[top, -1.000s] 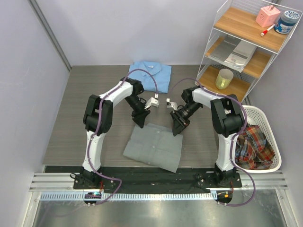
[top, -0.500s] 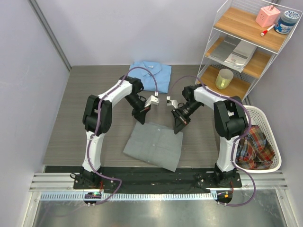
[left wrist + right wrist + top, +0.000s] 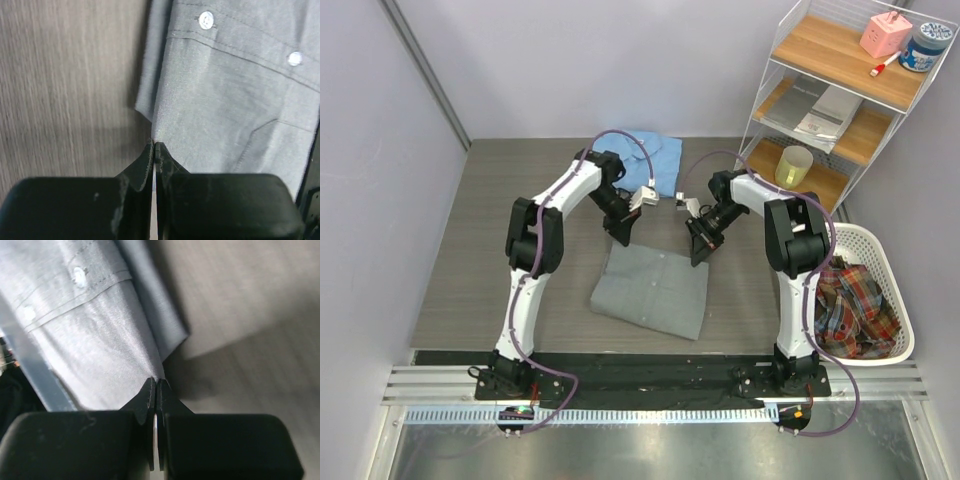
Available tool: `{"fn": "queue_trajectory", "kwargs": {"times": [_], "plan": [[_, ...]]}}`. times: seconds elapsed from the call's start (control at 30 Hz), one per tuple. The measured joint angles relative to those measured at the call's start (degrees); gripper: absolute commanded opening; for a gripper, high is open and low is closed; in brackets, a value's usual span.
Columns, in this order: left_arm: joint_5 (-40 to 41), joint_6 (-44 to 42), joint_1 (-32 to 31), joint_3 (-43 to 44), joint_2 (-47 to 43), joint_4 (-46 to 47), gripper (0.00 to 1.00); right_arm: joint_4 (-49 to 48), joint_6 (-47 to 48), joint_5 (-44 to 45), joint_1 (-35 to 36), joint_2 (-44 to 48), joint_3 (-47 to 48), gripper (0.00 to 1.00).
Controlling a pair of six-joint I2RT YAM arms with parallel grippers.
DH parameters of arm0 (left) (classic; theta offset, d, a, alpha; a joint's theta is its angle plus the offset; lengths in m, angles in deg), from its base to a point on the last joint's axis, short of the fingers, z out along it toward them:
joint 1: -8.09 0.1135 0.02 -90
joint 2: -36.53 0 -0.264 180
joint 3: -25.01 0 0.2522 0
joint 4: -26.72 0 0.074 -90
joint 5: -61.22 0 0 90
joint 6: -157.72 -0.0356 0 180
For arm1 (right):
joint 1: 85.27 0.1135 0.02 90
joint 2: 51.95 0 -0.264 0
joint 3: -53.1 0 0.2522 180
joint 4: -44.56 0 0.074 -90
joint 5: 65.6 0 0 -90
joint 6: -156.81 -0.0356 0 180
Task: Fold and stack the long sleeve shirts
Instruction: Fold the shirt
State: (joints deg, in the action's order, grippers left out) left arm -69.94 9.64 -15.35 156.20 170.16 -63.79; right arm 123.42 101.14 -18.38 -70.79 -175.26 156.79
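Observation:
The folded grey shirt (image 3: 653, 290) lies on the table's near middle. My left gripper (image 3: 620, 238) is shut on its far left corner and my right gripper (image 3: 699, 255) is shut on its far right corner. In the left wrist view the grey shirt (image 3: 235, 95) with buttons runs away from the pinched tips (image 3: 154, 148). In the right wrist view the grey shirt (image 3: 95, 350) runs up left from the pinched tips (image 3: 157, 382). The folded light blue shirt (image 3: 655, 160) lies at the back of the table, partly behind the arms.
A wire shelf (image 3: 840, 100) with a yellow cup (image 3: 793, 166) stands at the back right. A white basket (image 3: 865, 300) of plaid cloth sits at the right. Grey walls bound the left and back.
Both grippers have moved toward the back of the table, dragging the grey shirt with them. The shirt now lies further from the near edge and closer to the blue shirt.

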Motion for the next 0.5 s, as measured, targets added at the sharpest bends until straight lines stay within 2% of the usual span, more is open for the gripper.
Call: {"fn": "queue_trajectory", "kwargs": {"times": [0.2,0.5], "plan": [[1.2,5.2,-0.1,2.1,5.7,0.5,0.00,-3.3,-1.8,3.0,-0.1,-4.0,1.9,0.01],[1.8,8.3,0.0,1.1,6.1,0.8,0.00,-3.8,-4.4,3.5,0.0,-4.0,2.2,0.01]]}}
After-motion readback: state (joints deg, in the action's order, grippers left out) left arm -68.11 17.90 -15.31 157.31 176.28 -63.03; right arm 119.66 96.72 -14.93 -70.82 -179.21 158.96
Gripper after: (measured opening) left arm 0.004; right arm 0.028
